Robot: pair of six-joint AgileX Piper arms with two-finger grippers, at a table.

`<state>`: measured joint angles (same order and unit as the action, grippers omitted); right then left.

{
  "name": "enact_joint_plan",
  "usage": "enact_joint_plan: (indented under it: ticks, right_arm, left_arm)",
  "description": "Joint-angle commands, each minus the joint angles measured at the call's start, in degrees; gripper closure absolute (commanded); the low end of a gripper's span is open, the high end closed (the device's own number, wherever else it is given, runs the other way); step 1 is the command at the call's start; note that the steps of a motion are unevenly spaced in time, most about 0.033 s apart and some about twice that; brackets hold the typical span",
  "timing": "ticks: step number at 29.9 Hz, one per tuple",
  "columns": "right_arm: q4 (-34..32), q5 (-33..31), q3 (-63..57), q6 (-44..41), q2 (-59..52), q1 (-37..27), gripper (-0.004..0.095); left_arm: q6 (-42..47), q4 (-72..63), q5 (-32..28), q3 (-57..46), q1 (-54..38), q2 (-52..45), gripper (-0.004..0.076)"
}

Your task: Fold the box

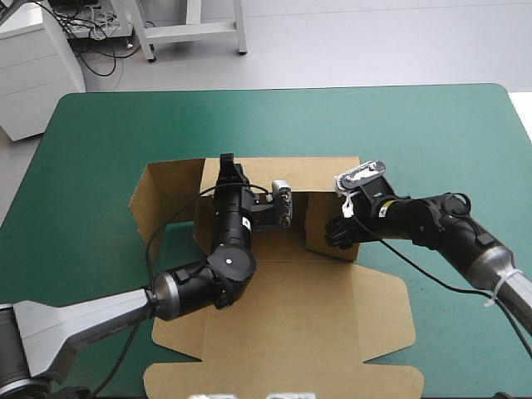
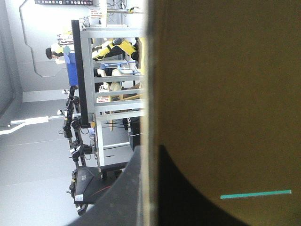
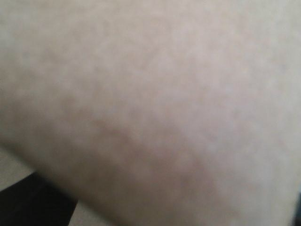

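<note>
Worktop (image 1: 100, 141): teal-green cover; box sits abt mid, closer to near edge than far.
Box (image 1: 316, 307): brown board, part-raised. Big flat panel lies toward near edge, walls up in far half.
L side flap (image 1: 162, 204): raised at an angle at box's left end.
L arm (image 1: 199, 283): in from near-left, reaches fwd over the flat panel to the far wall (image 1: 283, 173).
L jaws: on far wall's top edge, near its left end, pinching the board. L wrist view shows a black finger (image 2: 117, 202) on each side of the board edge, all but together.
Cover strip (image 2: 256, 194): thin teal-green line seen thru a slit in the board, L wrist view.
Inner wall (image 1: 320, 224): short upright piece, right of ctr.
R jaws: at the inner wall's right side; spread. R wrist view is blurred board nearly all over.
R arm (image 1: 449, 224): in from right edge, low over box's right part.
</note>
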<state>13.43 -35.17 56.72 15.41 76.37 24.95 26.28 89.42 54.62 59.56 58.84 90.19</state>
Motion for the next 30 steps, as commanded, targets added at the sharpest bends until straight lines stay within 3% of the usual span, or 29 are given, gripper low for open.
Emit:
enact_joint_plan:
  ticks: [1, 4, 11, 23, 25, 30]
  right_arm:
    - [-3.82, 5.1, 1.42, -5.17, -1.86, 0.92, 0.0224]
    - [-4.03, 6.19, 1.42, -6.03, -1.86, 0.92, 0.0382]
    - [-4.03, 6.7, 1.42, -6.03, -1.86, 0.92, 0.0935]
    - [-4.03, 7.61, 1.42, -6.03, -1.75, 0.92, 0.0926]
    - [-4.03, 7.99, 1.42, -6.14, -1.75, 0.92, 0.0926]
    - [-3.82, 8.35, 1.42, -6.47, -1.75, 0.92, 0.0926]
  left_arm:
    - [0.7, 3.96, 1.75, 1.58, 0.19, -2.42, 0.0756]
    - [0.7, 3.96, 1.75, 1.58, 0.19, -2.42, 0.0756]
    - [0.7, 3.96, 1.75, 1.58, 0.19, -2.42, 0.0756]
    - [0.7, 5.13, 1.65, 1.58, 0.19, -2.42, 0.0748]
    - [0.7, 5.42, 1.52, 1.58, 0.19, -2.42, 0.0711]
    - [0.7, 6.71, 1.54, 1.58, 0.19, -2.42, 0.0497]
